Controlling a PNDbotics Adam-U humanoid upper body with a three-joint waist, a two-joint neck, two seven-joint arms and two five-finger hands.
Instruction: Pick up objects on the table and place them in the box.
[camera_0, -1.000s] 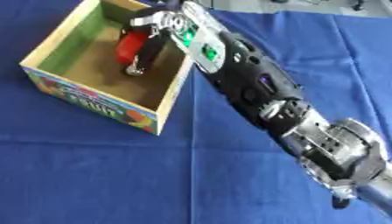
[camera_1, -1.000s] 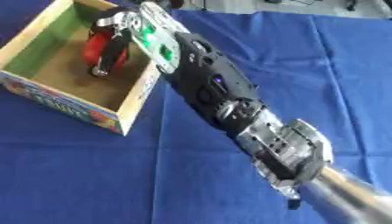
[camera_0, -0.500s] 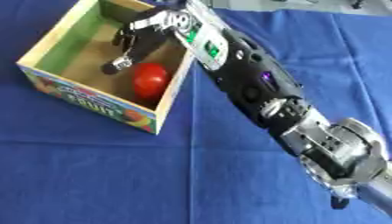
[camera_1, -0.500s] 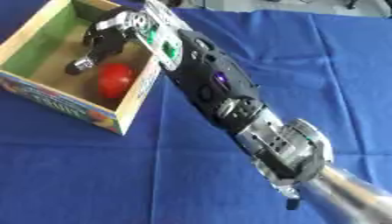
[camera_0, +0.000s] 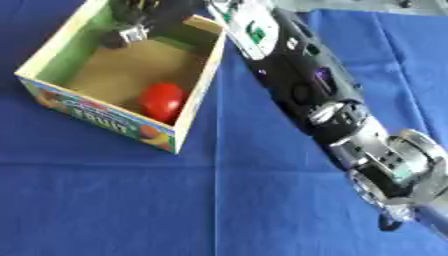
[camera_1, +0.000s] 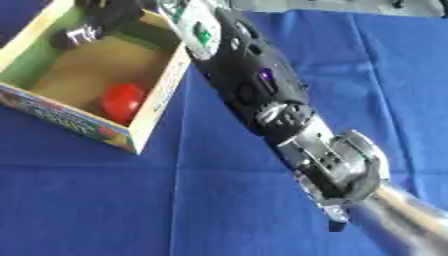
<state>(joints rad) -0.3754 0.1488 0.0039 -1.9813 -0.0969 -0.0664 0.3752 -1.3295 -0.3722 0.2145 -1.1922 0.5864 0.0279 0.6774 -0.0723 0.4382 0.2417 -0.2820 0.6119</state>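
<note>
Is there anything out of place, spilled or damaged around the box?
Nothing stands out. The red object lies inside the box, which stands upright on the blue cloth; the right hand hangs above its far end.

Right arm (camera_0: 315, 95) stretches diagonally from lower right corner toward upper left, black casing with silver joints, green marking near wrist. Silver elbow joint (camera_0: 394, 160) sits near lower right. Right hand (camera_0: 144, 20) at top edge, only partly visible, dark fingers hanging downward, nothing seen in them. Whether fingers straight or curled unclear. Left arm and hand out of sight in both views.
</note>
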